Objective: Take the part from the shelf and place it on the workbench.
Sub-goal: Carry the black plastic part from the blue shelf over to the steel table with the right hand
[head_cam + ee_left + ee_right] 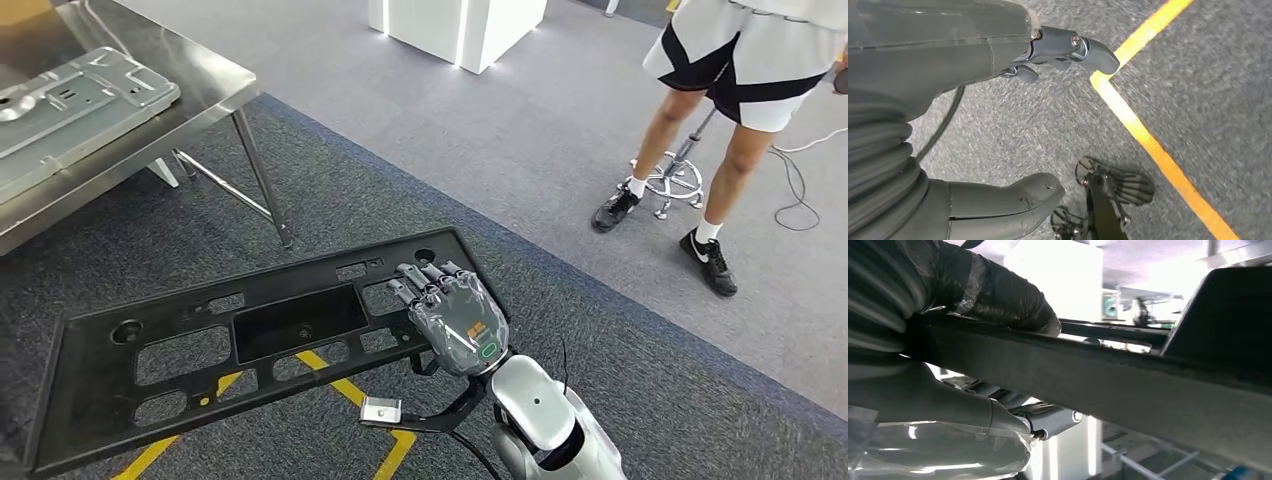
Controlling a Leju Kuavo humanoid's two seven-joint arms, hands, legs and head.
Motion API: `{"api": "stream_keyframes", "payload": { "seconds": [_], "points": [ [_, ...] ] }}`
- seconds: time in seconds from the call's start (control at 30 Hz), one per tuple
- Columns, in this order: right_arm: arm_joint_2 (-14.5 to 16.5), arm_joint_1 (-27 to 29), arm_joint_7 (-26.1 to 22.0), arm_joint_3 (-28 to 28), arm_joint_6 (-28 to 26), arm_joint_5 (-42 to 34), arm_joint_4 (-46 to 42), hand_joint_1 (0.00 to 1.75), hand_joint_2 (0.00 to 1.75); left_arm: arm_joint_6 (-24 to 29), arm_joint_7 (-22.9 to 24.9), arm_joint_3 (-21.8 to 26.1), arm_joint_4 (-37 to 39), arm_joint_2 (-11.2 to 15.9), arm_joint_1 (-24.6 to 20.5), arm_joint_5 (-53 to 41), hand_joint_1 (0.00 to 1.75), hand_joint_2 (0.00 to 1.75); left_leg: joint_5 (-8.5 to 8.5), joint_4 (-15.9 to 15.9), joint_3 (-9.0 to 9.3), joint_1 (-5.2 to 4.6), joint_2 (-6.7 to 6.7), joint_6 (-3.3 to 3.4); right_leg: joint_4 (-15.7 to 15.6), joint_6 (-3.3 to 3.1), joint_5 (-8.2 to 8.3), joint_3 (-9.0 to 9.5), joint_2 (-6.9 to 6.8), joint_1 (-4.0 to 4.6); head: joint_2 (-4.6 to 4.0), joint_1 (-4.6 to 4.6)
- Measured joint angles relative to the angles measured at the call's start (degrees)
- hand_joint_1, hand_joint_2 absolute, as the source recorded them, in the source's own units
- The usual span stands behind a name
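Observation:
The part point(300, 325) is a long black plastic frame with several cut-outs, carried roughly level above the carpet. My right hand point(455, 315) grips its right end, fingers over the top face. In the right wrist view the part's edge point(1128, 380) runs between the fingers point(998, 295) and the thumb of my right hand point(973, 410). The steel workbench point(200, 90) stands at the upper left, apart from the part. My left hand point(948, 55) hangs over the carpet with fingers spread, holding nothing.
A silver stamped metal panel point(70, 105) lies on the workbench. A person point(720, 150) stands at the upper right beside a stool base point(675, 180). A white pedestal point(455, 25) stands at the back. Yellow tape point(340, 385) marks the floor under the part.

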Motion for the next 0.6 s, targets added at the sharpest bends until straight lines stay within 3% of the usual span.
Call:
{"api": "stream_keyframes", "payload": {
  "seconds": [0.07,0.13,0.2,0.27,0.33,0.4,0.47,0.5,0.53,0.6],
  "points": [
    [0.0,-0.1,0.0,0.1,0.0,0.1,0.0,1.75,1.75,-0.1,0.0,0.0,0.1,0.0,0.0,0.0,0.0,1.75,0.05,0.0,0.13,-0.15,-1.7,-0.03,-6.0,-0.74,4.38,2.4,1.13,0.16,0.0,-0.01],
    [-0.1,-0.2,0.1,0.1,-0.1,0.0,0.0,1.75,1.75,-0.2,0.0,-0.1,0.4,-0.1,0.0,-0.3,0.0,1.75,0.21,0.1,0.06,-0.15,-3.16,-0.27,-13.2,-1.56,7.38,5.49,3.91,0.25,0.0,0.0],
    [-0.6,0.0,0.2,0.1,-0.6,-0.4,-0.3,1.75,1.75,-0.3,0.0,-0.5,0.7,-0.1,0.0,-1.0,0.0,1.75,0.48,0.0,-0.26,0.18,-4.46,-0.86,-15.7,-1.94,7.63,6.52,5.1,0.47,0.0,0.0],
    [-1.5,0.9,-0.2,-0.2,-1.3,-1.3,-1.2,1.75,1.75,-0.2,-0.2,-1.0,0.9,0.1,0.3,-1.5,0.0,1.75,0.68,-0.2,-0.52,0.39,-5.52,-1.56,-16.5,-2.24,7.99,6.95,3.56,0.47,0.0,0.0],
    [-2.2,1.9,-0.9,-0.5,-1.5,-2.0,-2.2,1.75,1.75,0.1,-0.4,-1.1,1.2,0.4,0.5,-1.5,0.0,1.75,-0.69,1.6,-1.46,0.16,-3.07,-2.03,-17.8,-2.74,8.54,7.6,1.93,0.16,0.0,-0.03],
    [-2.5,2.2,-1.5,-0.6,-0.9,-2.1,-2.8,1.75,1.75,0.2,-0.5,-1.1,1.5,0.8,0.2,-0.9,0.0,1.75,-4.08,7.7,-4.26,0.15,0.97,-2.44,-18.3,-3.09,8.68,7.9,0.26,0.18,0.0,-0.05],
    [-2.5,1.9,-1.7,-0.4,0.2,-1.8,-2.8,1.75,1.75,0.2,-0.5,-1.1,1.5,1.0,0.0,-0.3,0.0,1.75,-6.34,13.8,-7.1,0.45,2.44,-2.99,-18.1,-3.13,8.43,7.89,-1.63,0.27,0.0,-0.05],
    [-2.3,1.7,-1.6,-0.1,0.7,-1.5,-2.7,1.75,1.75,0.3,-0.4,-1.1,1.5,1.0,0.0,0.0,0.0,1.75,-6.05,14.4,-7.29,0.61,2.7,-3.25,-17.9,-3.03,8.22,7.89,-2.54,0.26,0.0,-0.05],
    [-2.2,1.5,-1.5,0.1,1.1,-1.1,-2.5,1.75,1.75,0.4,-0.3,-1.1,1.5,1.0,0.0,0.1,0.0,1.75,-4.74,12.6,-6.25,0.74,3.05,-3.47,-17.6,-2.86,7.96,7.9,-3.37,0.19,0.0,-0.05],
    [-1.7,1.2,-1.0,0.9,1.3,-0.3,-2.3,1.75,1.75,0.6,0.1,-1.0,1.5,1.0,0.1,0.4,0.0,1.75,-1.78,5.3,-2.22,0.73,4.88,-3.55,-16.9,-2.29,7.25,7.97,-4.91,0.12,0.0,-0.05]
  ]
}}
